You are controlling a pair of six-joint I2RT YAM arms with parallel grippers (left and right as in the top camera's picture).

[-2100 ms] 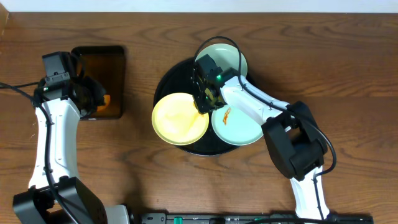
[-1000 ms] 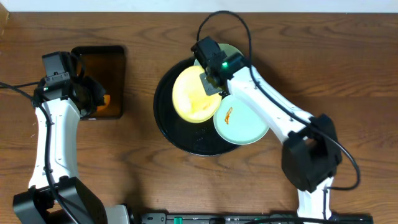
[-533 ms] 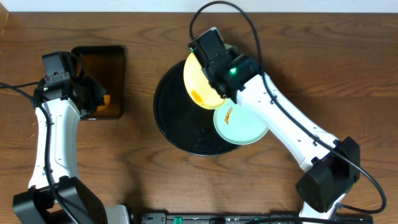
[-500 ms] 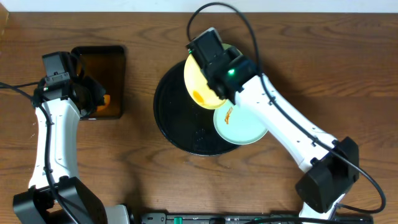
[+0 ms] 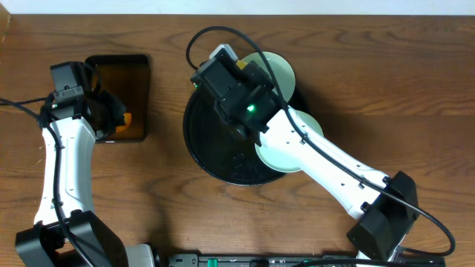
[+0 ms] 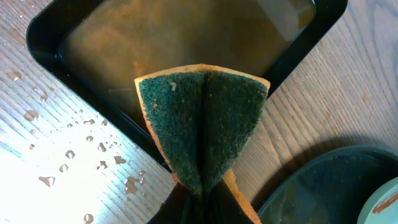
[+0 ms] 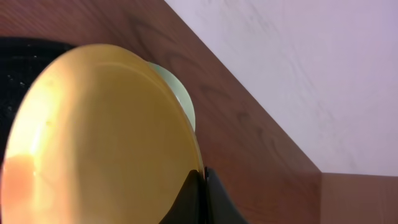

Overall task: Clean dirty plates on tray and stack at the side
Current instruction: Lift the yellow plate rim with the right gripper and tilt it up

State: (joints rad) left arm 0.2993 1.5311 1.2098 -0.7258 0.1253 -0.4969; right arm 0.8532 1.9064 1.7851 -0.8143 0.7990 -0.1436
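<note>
Raised off the tray since the earlier overhead frame, the yellow plate (image 7: pixel 93 143) now hangs tilted on edge over the rear of the round black tray (image 5: pixel 204 148), pinched at its rim by the fully closed fingers of the right gripper (image 7: pixel 202 179). The overhead view hides it under the wrist. An orange tint near its lower edge suggests the smear has not been wiped off.

One mint plate (image 5: pixel 278 70) lies at the tray's far rim just behind the lifted plate. The other mint plate (image 5: pixel 313 126) lies at the right rim, mostly under the arm, so its smear cannot be checked.

Well to the left, the left gripper (image 6: pixel 199 190) is clamped on a folded green-and-orange sponge (image 6: pixel 202 124) over the near wall of the rectangular tray (image 6: pixel 56 56) of brownish liquid.

No plate is stacked on the table (image 5: pixel 148 208) beside the tray, so the task appears to be at its first wipe, with all three plates left to do.
</note>
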